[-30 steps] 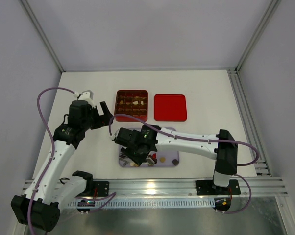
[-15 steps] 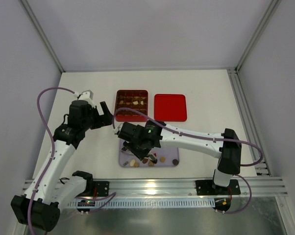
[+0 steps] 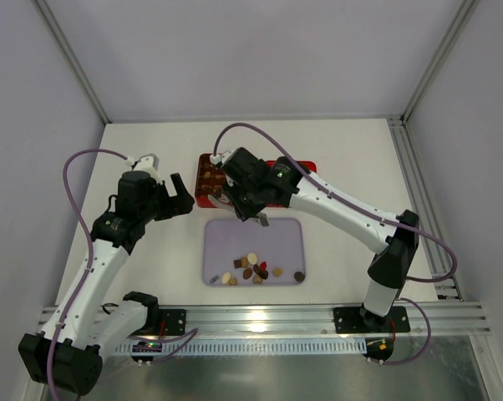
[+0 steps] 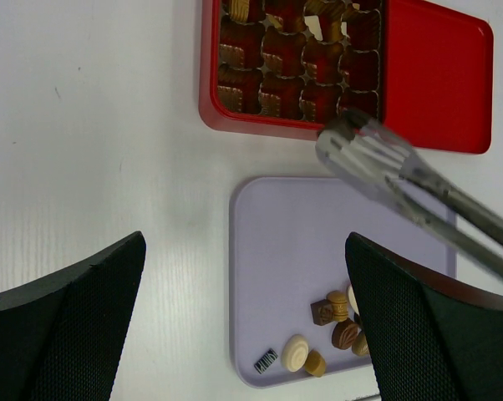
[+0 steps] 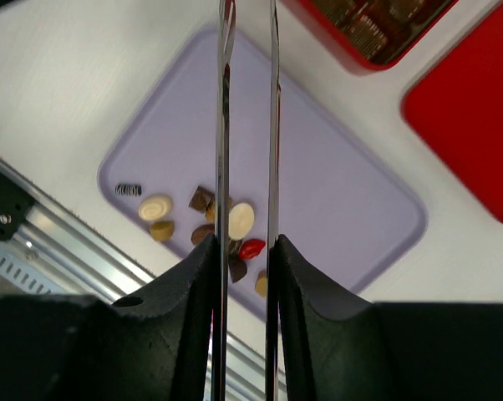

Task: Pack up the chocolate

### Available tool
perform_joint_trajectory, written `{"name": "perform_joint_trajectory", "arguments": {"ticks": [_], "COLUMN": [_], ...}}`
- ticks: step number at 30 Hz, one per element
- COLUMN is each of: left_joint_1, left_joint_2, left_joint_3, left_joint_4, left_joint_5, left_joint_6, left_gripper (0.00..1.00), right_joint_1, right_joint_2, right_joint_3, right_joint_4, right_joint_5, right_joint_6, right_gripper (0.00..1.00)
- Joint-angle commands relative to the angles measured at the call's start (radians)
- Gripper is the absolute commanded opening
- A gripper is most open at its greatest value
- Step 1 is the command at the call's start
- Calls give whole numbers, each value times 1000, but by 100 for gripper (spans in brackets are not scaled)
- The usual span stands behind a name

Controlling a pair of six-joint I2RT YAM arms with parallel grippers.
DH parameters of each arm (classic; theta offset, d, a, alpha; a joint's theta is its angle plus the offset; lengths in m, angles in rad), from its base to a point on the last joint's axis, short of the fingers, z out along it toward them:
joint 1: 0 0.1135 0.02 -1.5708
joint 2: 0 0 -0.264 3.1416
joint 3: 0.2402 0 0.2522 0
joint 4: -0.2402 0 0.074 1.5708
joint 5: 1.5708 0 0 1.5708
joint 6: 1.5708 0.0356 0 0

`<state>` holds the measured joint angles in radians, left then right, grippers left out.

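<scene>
Top view: left gripper point(image 3: 183, 194) hangs over the white table point(image 3: 143, 150) just left of the red box point(image 3: 208, 177), jaws wide apart and holding nothing. Right arm reaches across and hides the right part of the box and most of the red lid point(image 3: 297, 185). Right gripper point(image 3: 253, 209) is clamped on metal tongs point(image 3: 262, 220), whose tips sit near the far edge of the lilac tray point(image 3: 276, 238). The loose chocolate point(image 3: 253, 270) is clustered at the near edge of the tray: dark, tan, cream, one reddish.

Left wrist view: both black fingers point(image 4: 84, 317) sit at the frame corners, far apart, nothing between them. Red box at top, with tan and brown pieces in several compartments, and the lid close to its right side. The tongs come in from the right, tips over the bare table strip between box and tray; can't tell if they grip a piece. Loose chocolate lies in the tray's lower right, with a small striped tag point(image 4: 266, 360) beside it.

Right wrist view: the fingers point(image 5: 197, 284) squeeze the two tong blades, which run up almost parallel and out of frame, tips not seen. Below them is the tray with the chocolate pile near its lower-left corner, the reddish one point(image 5: 251, 248) among it. Box corner and lid are at upper right
</scene>
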<state>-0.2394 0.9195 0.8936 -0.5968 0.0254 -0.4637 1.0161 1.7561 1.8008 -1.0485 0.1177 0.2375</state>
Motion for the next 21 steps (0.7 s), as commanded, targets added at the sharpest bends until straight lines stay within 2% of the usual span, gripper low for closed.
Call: {"name": "perform_joint_trajectory", "arguments": {"ticks": [1, 12, 21], "left_joint_1": [6, 6, 6], "left_joint_2": [-21, -19, -21], "left_joint_3": [24, 24, 24], "left_joint_4": [9, 9, 9], "left_joint_5": [-15, -10, -8], "left_joint_6": [7, 8, 8], "left_gripper": [100, 100, 100], "right_joint_1": [-54, -125, -126], "right_joint_2": [54, 269, 358], "right_joint_3": [115, 336, 371], "right_joint_4": [50, 91, 122], "right_joint_5": [16, 11, -1], "right_joint_6": [-36, -58, -55], "right_gripper": [32, 32, 32]}}
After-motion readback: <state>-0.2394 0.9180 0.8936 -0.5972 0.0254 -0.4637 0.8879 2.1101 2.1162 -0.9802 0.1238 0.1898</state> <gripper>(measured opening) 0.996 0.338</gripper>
